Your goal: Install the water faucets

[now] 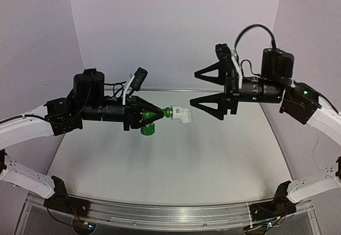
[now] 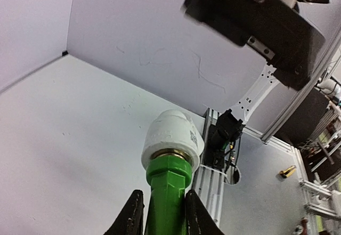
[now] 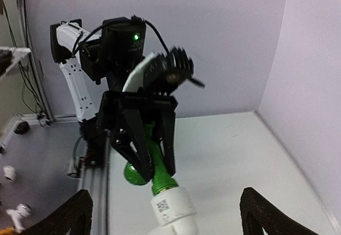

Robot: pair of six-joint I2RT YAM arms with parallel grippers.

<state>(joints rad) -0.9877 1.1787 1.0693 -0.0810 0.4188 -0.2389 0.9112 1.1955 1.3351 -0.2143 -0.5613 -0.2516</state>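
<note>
Black fingers [image 2: 132,216] of the left tool [image 2: 163,200] are clamped narrowly on the stem of the green tap [image 2: 168,179]. They hold it in the air above the tabletop [image 1: 160,165]. The white fitting [image 2: 173,136] sits on the tap's far end and looks joined to it. The tap's round knob hangs below the stem.

The joined pair's long axis runs level from left to right, and the white end points at the right tool [image 1: 201,90]. That tool stands wide, holding nothing. Its fingers spread above the line of the fitting. It sits just beyond the fitting's tip and apart from it. It is the free tool, and the fitting lies ahead of it and a little lower.

Nothing stands in the gap between them. Only bare tabletop lies beneath, and the metal rail [image 1: 170,216] at the near edge is well clear.
</note>
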